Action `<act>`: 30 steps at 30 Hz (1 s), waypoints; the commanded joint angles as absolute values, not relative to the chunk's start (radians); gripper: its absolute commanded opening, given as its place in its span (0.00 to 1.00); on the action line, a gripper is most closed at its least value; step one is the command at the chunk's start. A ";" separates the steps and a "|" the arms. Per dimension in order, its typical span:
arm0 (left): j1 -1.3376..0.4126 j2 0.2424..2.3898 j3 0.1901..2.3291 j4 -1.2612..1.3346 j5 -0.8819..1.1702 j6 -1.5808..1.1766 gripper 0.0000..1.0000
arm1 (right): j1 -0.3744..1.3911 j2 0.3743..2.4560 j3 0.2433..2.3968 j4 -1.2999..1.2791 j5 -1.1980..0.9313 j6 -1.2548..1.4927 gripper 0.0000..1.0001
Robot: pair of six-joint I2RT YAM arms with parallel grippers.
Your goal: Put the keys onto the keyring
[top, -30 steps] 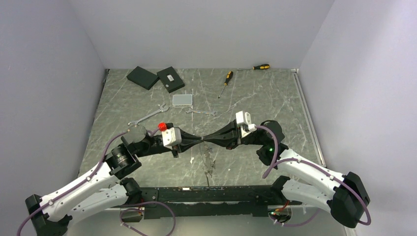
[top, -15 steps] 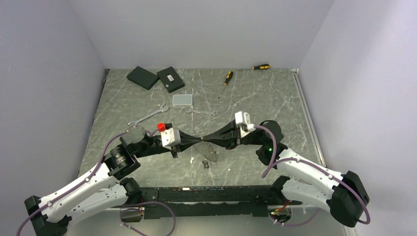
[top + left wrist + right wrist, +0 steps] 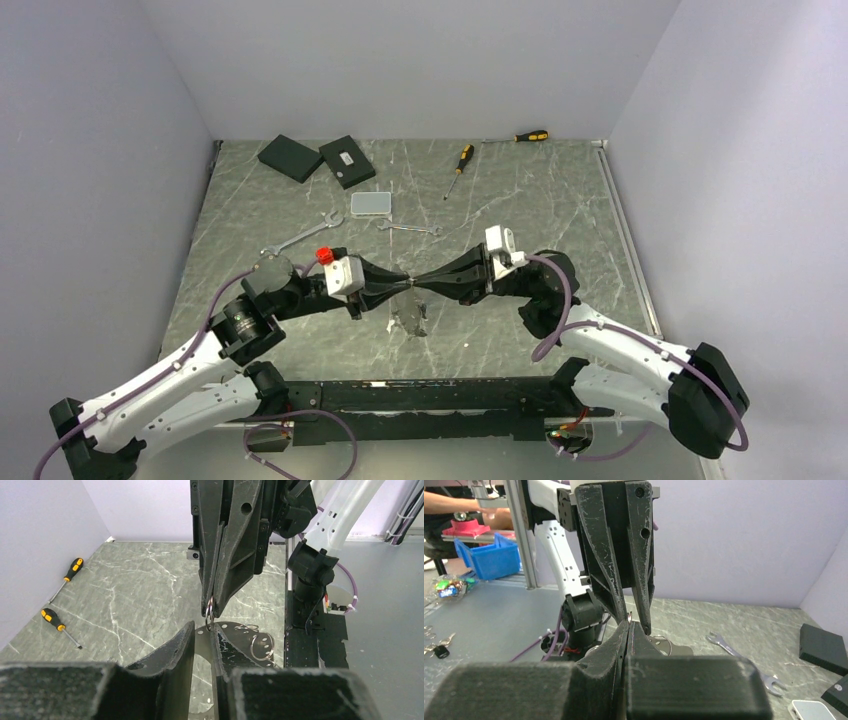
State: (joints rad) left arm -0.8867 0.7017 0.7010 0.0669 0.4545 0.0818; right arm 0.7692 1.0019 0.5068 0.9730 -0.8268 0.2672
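Note:
My two grippers meet tip to tip above the middle of the table. The right gripper [image 3: 418,284] is shut on a small silver split ring, the keyring [image 3: 210,609], which sticks out past its fingertips. The left gripper [image 3: 202,629] faces that ring from the left, open by a narrow gap with nothing clamped in it. A dark flat perforated piece [image 3: 235,636] carrying another silver ring [image 3: 262,646] hangs beneath. From above it is a blurred pale grey shape [image 3: 410,320]. I cannot make out any keys in it.
Two silver wrenches [image 3: 300,236] [image 3: 408,228] lie behind the grippers. Two yellow-and-black screwdrivers [image 3: 459,168] [image 3: 528,136], two black boxes [image 3: 290,157] [image 3: 347,160] and a small pale case [image 3: 371,203] are near the back wall. A black rail [image 3: 430,395] runs along the front edge.
The left jaws closed, then parted to a narrow gap. The piece under the ring swung and now hangs slightly further left. The right wrist shifted a little.

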 commanded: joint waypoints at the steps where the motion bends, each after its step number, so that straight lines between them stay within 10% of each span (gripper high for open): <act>1: -0.889 0.683 0.701 0.144 0.436 0.036 0.23 | 0.773 1.006 0.508 1.167 -0.794 0.332 0.00; 30: -0.889 0.670 0.671 0.214 0.460 0.006 0.20 | 0.774 1.050 0.506 1.267 -0.780 0.401 0.00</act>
